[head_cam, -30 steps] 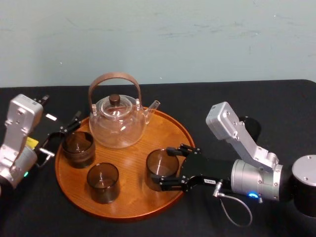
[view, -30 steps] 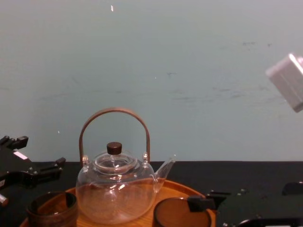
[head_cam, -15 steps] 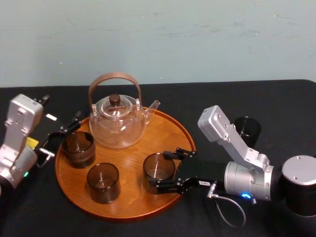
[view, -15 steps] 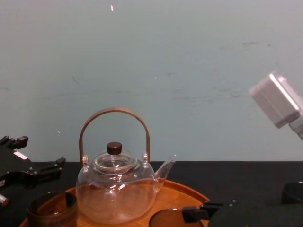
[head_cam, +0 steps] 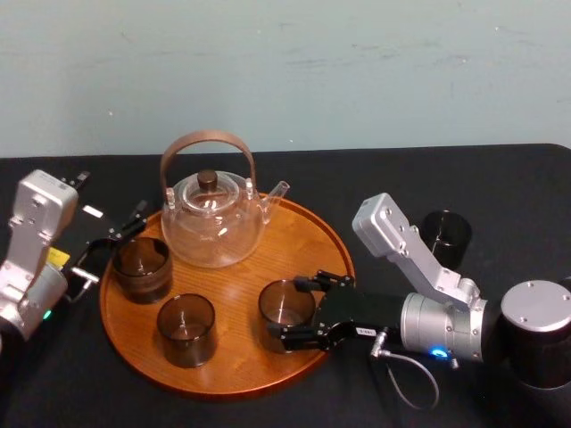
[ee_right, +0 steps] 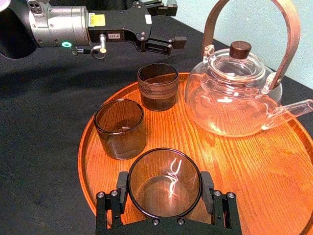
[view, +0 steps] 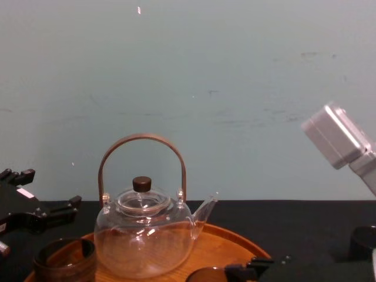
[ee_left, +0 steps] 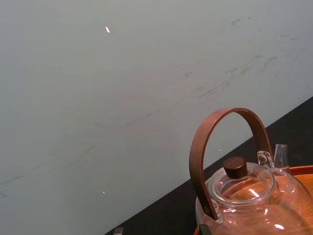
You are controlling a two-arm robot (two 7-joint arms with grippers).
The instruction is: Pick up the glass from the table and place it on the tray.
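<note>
Smoky brown glass (ee_right: 165, 182) sits squarely between the fingers (ee_right: 122, 180) of the right claw (head_cam: 290, 308), and the grip looks snug: both pads press the wall of the tumbler, one on each side, jaws closed in just to its width. The glass is low over the tray (head_cam: 241, 276), well inside the rim near the edge closest to the claw's wrist; from the wrist view its base looks down on the orange wood, though I can't tell for certain that it touches.

Out past the fingertips stands a second smooth tumbler (head_cam: 186, 328), near but apart. Farther on from the claw, a ribbed dark cup (head_cam: 141, 266) stands on the tray's opposite side. The clear teapot (head_cam: 211, 223) with its bent wooden handle stands off to the wall side of the claw, well apart. Behind the claw, back beside its arm, another dark cup (head_cam: 444, 234) stands on the black tablecloth (head_cam: 500, 178), off the tray.

Across the tray, the left claw (head_cam: 111, 242) hangs just beside the ribbed cup, jaws spread wide, holding nothing.
</note>
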